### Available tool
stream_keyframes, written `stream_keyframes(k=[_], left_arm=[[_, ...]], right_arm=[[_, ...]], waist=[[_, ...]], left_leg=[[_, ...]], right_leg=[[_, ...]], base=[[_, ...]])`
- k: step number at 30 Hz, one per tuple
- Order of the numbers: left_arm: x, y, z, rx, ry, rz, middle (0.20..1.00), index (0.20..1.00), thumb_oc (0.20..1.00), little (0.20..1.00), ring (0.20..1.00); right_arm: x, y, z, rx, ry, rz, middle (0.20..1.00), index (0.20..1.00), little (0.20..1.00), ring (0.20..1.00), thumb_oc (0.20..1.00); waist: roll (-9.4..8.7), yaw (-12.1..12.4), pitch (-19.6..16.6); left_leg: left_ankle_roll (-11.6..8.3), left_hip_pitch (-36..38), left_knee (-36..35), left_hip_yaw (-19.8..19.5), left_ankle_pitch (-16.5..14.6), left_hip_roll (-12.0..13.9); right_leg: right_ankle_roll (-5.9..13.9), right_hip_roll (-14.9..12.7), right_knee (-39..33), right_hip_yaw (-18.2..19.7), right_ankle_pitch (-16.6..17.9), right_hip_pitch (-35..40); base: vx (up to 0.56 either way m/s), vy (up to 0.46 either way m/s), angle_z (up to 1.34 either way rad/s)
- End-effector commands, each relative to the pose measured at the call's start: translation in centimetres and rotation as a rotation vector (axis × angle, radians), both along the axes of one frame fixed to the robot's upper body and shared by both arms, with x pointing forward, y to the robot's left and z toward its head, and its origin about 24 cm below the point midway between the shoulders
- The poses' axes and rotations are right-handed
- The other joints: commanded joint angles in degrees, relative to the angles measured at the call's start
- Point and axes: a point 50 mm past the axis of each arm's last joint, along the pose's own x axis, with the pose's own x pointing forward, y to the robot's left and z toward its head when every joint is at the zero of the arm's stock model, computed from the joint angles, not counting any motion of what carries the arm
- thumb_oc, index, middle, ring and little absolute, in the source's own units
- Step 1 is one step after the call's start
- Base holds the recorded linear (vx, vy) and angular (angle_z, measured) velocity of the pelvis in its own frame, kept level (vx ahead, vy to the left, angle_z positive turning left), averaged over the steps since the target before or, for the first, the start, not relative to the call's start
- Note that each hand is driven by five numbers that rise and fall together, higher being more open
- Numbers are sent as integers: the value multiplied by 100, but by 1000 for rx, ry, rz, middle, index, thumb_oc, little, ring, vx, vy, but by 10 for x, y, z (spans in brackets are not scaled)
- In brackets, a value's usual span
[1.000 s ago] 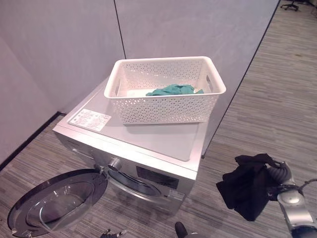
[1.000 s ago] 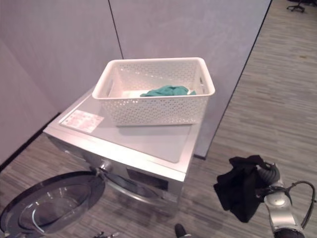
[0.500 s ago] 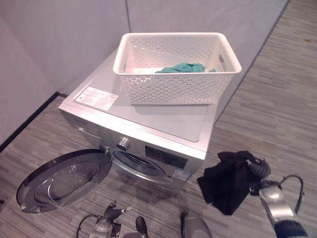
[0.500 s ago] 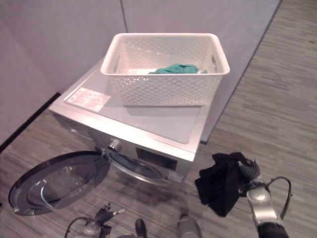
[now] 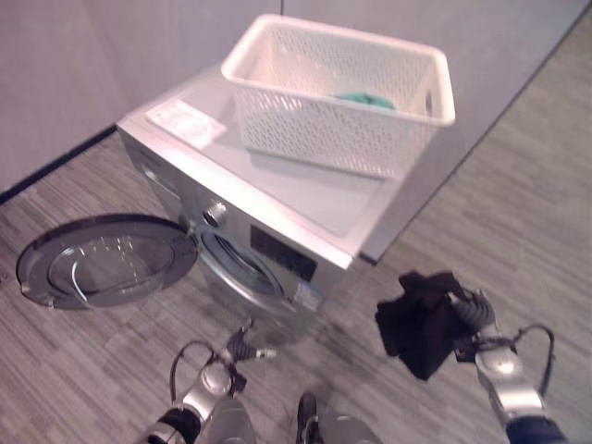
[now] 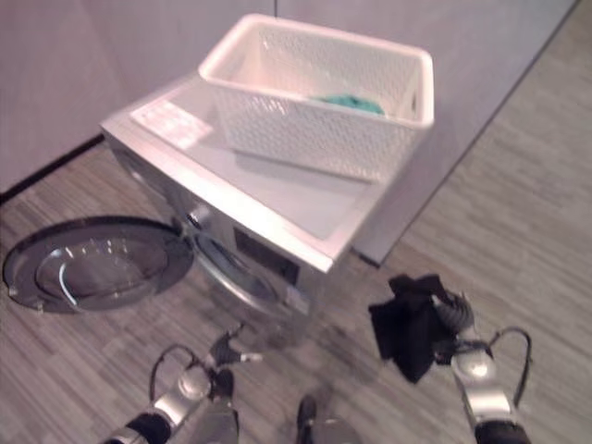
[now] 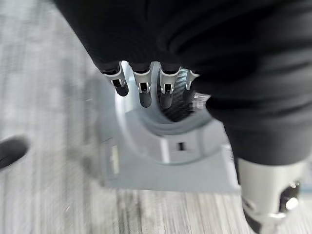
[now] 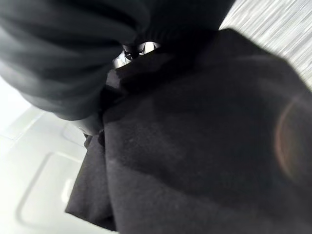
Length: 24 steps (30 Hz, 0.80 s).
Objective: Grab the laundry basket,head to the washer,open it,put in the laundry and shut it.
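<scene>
The white perforated laundry basket (image 5: 342,92) stands on top of the silver washer (image 5: 305,199), with a teal cloth (image 5: 365,98) inside it. The round washer door (image 5: 102,270) hangs fully open to the left, leaving the drum opening (image 5: 236,265) uncovered. My right hand (image 5: 470,312) is right of the washer's front, low over the floor, shut on a black garment (image 5: 418,319) that hangs from it; this garment (image 8: 195,146) covers most of the right wrist view. My left hand (image 5: 240,350) is low before the drum opening, its fingers (image 7: 141,87) straight and empty.
Grey partition walls (image 5: 139,46) stand behind and left of the washer. Striped grey flooring (image 5: 518,203) stretches to the right and in front. A white label (image 5: 185,122) lies on the washer top beside the basket.
The camera has tipped down and nearer the washer. My right hand has carried the black garment lower and closer to the washer front. My left hand has risen toward the drum opening.
</scene>
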Motion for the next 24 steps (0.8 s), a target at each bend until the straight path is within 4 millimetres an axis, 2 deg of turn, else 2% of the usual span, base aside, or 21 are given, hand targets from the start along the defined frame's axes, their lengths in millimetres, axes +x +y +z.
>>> stream_keyframes(k=[1, 2, 5, 6, 8, 9, 13, 19, 23, 24], left_arm=[[20, 3, 48, 36, -274, -108, 1000, 1000, 1000, 1000, 1000], [21, 1, 57, 53, -316, -153, 1000, 1000, 1000, 1000, 1000], [20, -11, 76, 115, -435, -300, 1000, 1000, 1000, 1000, 1000], [20, -11, 76, 115, -433, -301, 1000, 1000, 1000, 1000, 1000], [16, -24, 90, 139, -498, -443, 1000, 1000, 1000, 1000, 1000], [16, -24, 90, 138, -496, -444, 1000, 1000, 1000, 1000, 1000], [11, -42, 99, 55, -487, -563, 1000, 1000, 1000, 1000, 1000], [4, -66, 105, -119, -425, -670, 1000, 1000, 1000, 1000, 1000], [-3, -72, 94, -219, -319, -665, 1000, 1000, 1000, 1000, 1000], [-5, -75, 83, -217, -270, -667, 1000, 1000, 1000, 1000, 1000]], right_arm=[[13, 6, 38, 53, -218, 72, 200, 200, 200, 200, 200], [10, 7, 37, 60, -220, 74, 200, 200, 200, 200, 200], [1, 8, 40, 74, -241, 104, 200, 200, 200, 200, 200], [0, 8, 40, 74, -239, 104, 200, 200, 200, 200, 200], [-4, 12, 46, 87, -255, 159, 200, 200, 200, 200, 200], [-4, 12, 46, 88, -254, 158, 200, 200, 200, 200, 200], [-5, 15, 51, 93, -256, 199, 200, 200, 200, 200, 200], [-5, 24, 64, 108, -292, 274, 200, 200, 200, 200, 200], [-9, 33, 78, 118, -326, 358, 200, 200, 200, 200, 200], [-12, 38, 86, 124, -343, 414, 200, 200, 200, 200, 200]], waist=[[-110, -90, 57], [-20, -124, 31], [203, -298, -75], [204, -280, -80], [356, -408, -230], [355, -388, -234], [466, -497, -378], [559, -688, -485], [575, -792, -523], [579, -861, -543]], left_leg=[[590, 386, 94, -453, -1492, 199], [564, 420, -37, -516, -1299, 307], [516, 734, -503, -86, -1288, 443], [513, 766, -539, -66, -1277, 452], [446, 1045, -757, 182, -1375, 375], [448, 1063, -770, 204, -1375, 379], [469, 1361, -927, 488, -1463, 320], [495, 1625, -1030, 757, -1556, 274], [515, 1735, -973, 939, -1648, 295], [519, 1772, -964, 991, -1665, 302]], right_leg=[[797, -53, -515, 496, -602, 629], [798, 3, -568, 519, -583, 656], [798, 59, -540, 514, -646, 700], [796, 65, -538, 527, -649, 706], [854, 23, -557, 698, -522, 677], [857, 26, -562, 716, -518, 680], [948, -44, -604, 909, -391, 715], [1024, -83, -677, 1166, -262, 703], [1052, -58, -671, 1393, -220, 674], [1059, -56, -669, 1442, -220, 672]], base=[[30, 66, -19], [54, 79, -25], [45, 113, 20], [36, 148, 17], [38, 170, -17], [43, 118, -51], [49, 101, -50], [19, 66, -29], [7, 34, -37], [-4, 28, -30]])
